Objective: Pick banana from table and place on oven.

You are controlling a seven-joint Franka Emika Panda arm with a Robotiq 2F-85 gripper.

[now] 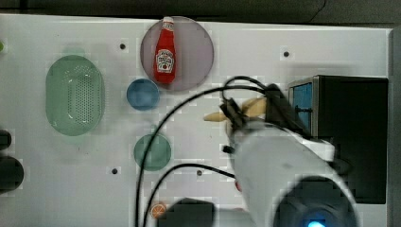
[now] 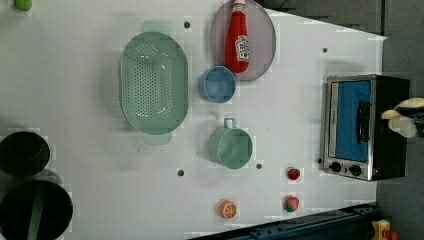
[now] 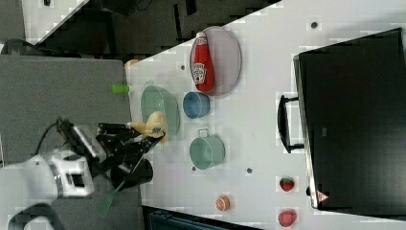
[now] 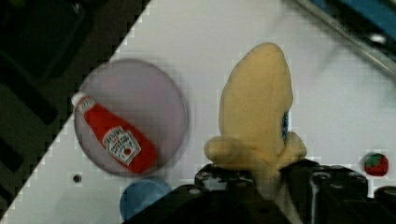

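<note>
My gripper (image 4: 261,175) is shut on the pale yellow banana (image 4: 257,112), which sticks out past the black fingers. In the top view the banana (image 1: 236,111) hangs in the gripper (image 1: 243,113) above the white table (image 1: 283,33), just to the top view's left of the oven (image 1: 352,137) and its blue glass door. The left view shows the banana (image 2: 405,117) over the far side of the oven (image 2: 360,125). In the right view the banana (image 3: 153,125) and gripper (image 3: 143,139) are held high, far from the oven's black top (image 3: 354,120).
A ketchup bottle (image 1: 165,52) lies on a grey round plate (image 1: 194,52). A green colander (image 1: 74,94), a blue bowl (image 1: 143,93) and a green mug (image 1: 152,151) stand to the top view's left. Two strawberries (image 2: 293,173) and an orange slice (image 2: 227,209) lie near the oven.
</note>
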